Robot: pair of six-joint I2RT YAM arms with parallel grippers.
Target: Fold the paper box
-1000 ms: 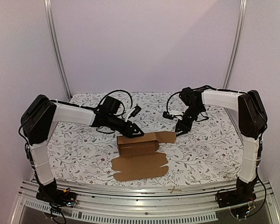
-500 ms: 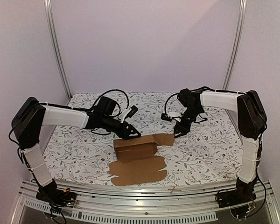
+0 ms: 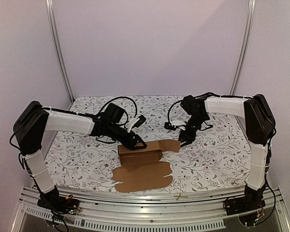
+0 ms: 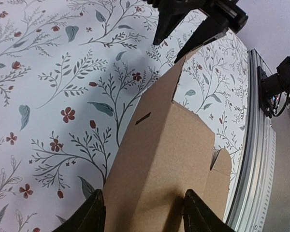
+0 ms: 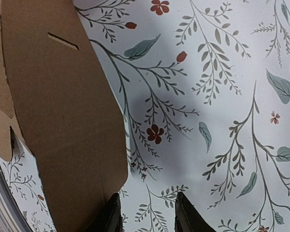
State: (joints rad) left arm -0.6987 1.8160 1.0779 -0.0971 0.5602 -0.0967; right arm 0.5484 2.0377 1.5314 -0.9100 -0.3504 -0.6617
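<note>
The paper box (image 3: 142, 164) is a brown cardboard piece at the middle of the flowered table. Its back part stands raised as a low block, a flat panel lies in front, and a flap (image 3: 170, 144) sticks out to the right. My left gripper (image 3: 137, 142) is low over the middle of the block's top. In the left wrist view the gripper (image 4: 144, 212) is open, its jaws wide over the paper box (image 4: 169, 145). My right gripper (image 3: 183, 139) hangs at the flap's right end. It is open over bare cloth (image 5: 146, 212), one finger beside the flap (image 5: 63, 121).
An aluminium rail (image 3: 150, 198) runs along the near edge, with a small brown stick (image 3: 182, 196) on it. Black cables loop behind both wrists. Two metal posts rise at the back corners, between white walls.
My left gripper has moved slightly toward the front over the box's raised part, and the box has shifted slightly left. My right gripper has come left and down to the flap's end.
</note>
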